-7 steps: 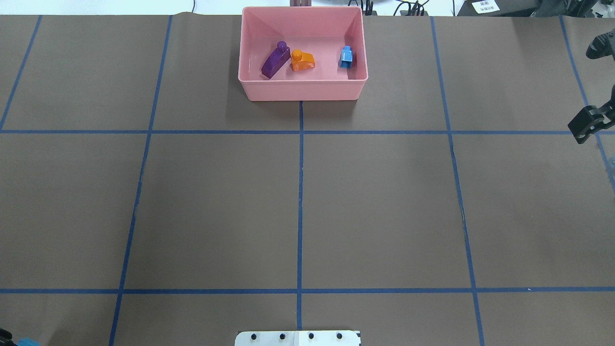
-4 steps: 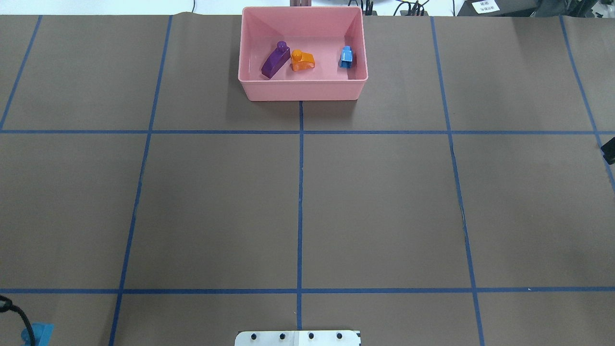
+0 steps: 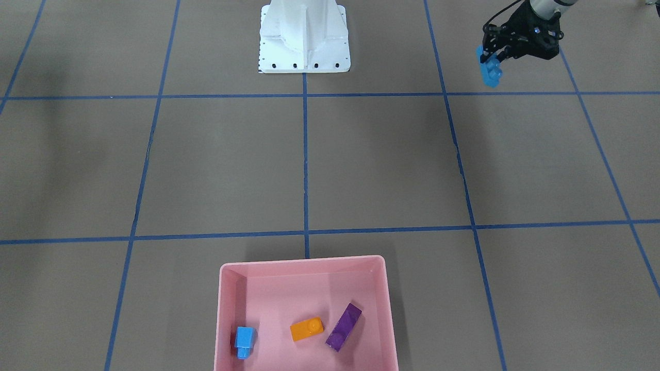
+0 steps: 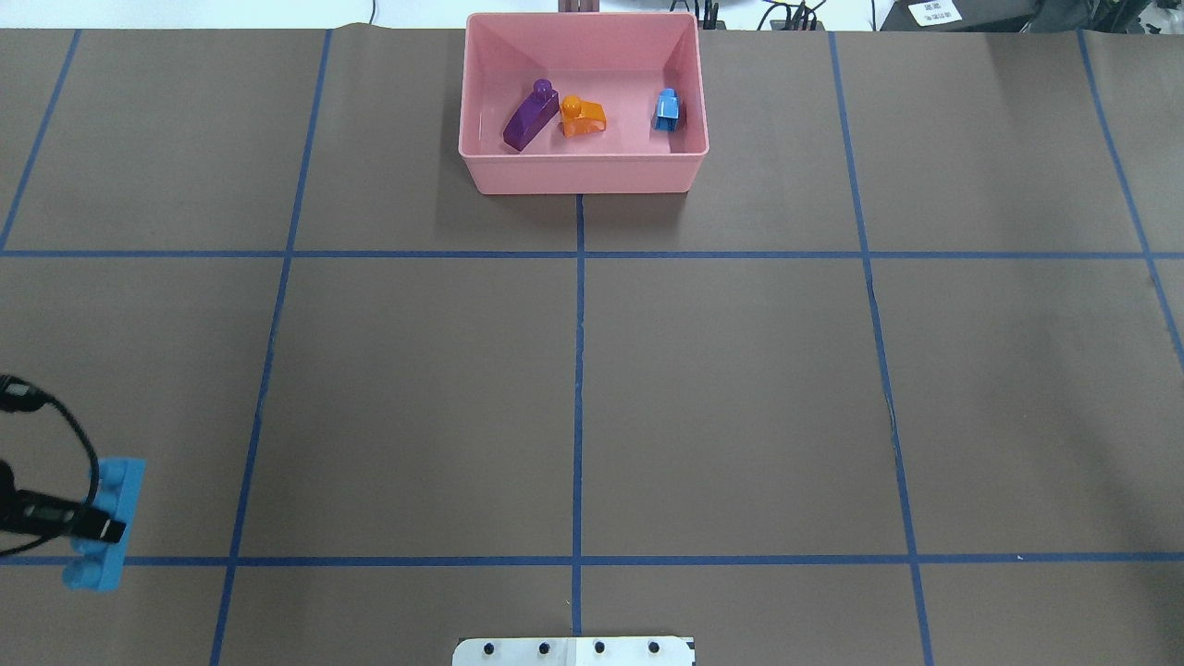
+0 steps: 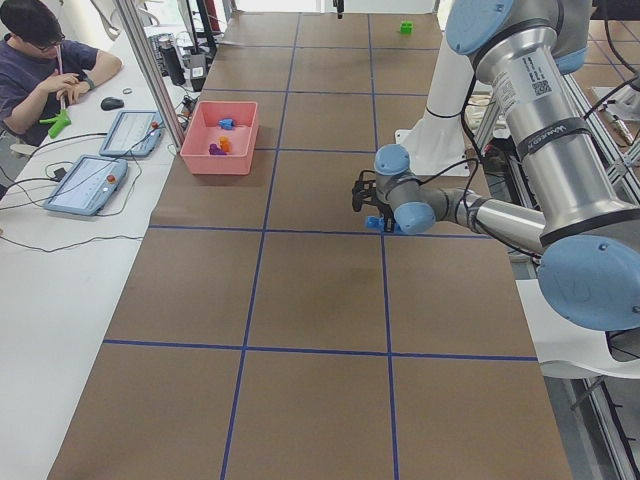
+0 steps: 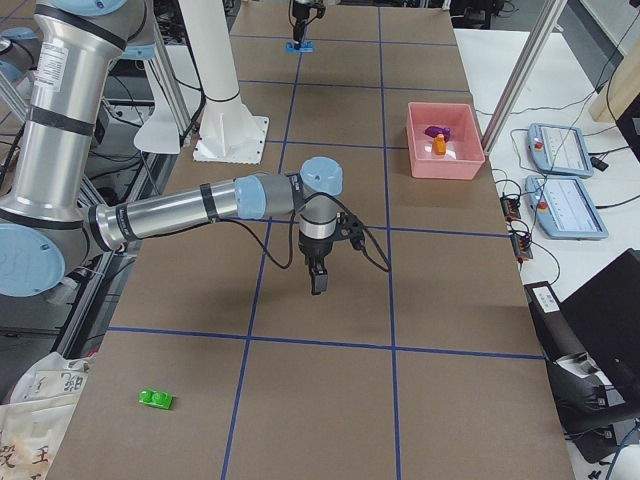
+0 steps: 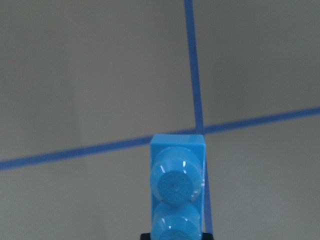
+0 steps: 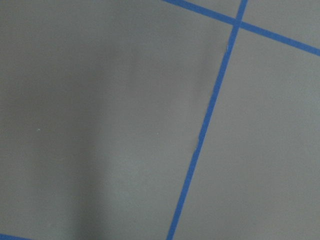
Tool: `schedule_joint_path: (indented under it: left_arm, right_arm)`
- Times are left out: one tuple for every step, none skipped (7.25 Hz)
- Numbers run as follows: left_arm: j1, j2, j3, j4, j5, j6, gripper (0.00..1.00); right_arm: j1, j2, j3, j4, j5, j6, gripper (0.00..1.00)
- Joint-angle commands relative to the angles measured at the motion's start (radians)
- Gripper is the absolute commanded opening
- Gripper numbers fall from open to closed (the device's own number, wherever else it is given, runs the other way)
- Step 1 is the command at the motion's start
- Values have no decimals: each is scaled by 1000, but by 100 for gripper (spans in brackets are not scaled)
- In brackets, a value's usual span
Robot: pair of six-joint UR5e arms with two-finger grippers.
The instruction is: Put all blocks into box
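My left gripper point(image 4: 97, 527) is shut on the long blue block point(image 4: 118, 486) and holds it above the table at the near left; the block shows in the lower middle of the left wrist view point(image 7: 177, 190). The pink box point(image 4: 583, 171) stands at the far middle. In it lie the purple block point(image 4: 529, 116), the orange block point(image 4: 583, 117) and the small blue block point(image 4: 667, 109). The green block point(image 6: 155, 399) lies on the table far out on my right side. My right gripper point(image 6: 318, 280) shows in the exterior right view and at the top edge of the left view, above bare table; I cannot tell if it is open.
The white robot base point(image 3: 304, 41) stands at the table's near middle edge. Blue tape lines point(image 4: 578, 370) divide the brown table. An operator point(image 5: 45, 70) sits at a side desk with tablets beyond the box.
My left gripper has come into the overhead view from the lower left corner, carrying the long blue block forward. My right gripper has left that view at its right edge.
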Motion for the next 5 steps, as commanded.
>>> schedule_joint_path:
  left_arm:
    - [-181, -292, 89, 289, -51, 118, 0]
    - [-237, -412, 123, 355, -64, 118, 0]
    - [-280, -539, 169, 430, -124, 116, 0]
    - [-310, -691, 218, 548, -135, 113, 0]
    - [-319, -824, 284, 631, -129, 98, 0]
  right_arm:
    - [183, -45, -130, 3, 63, -281, 100]
    - [215, -92, -156, 4, 61, -351, 100]
    - [240, -141, -166, 4, 61, -374, 100]
    - [257, -187, -164, 15, 60, -374, 100]
    - [258, -242, -177, 82, 60, -373, 100]
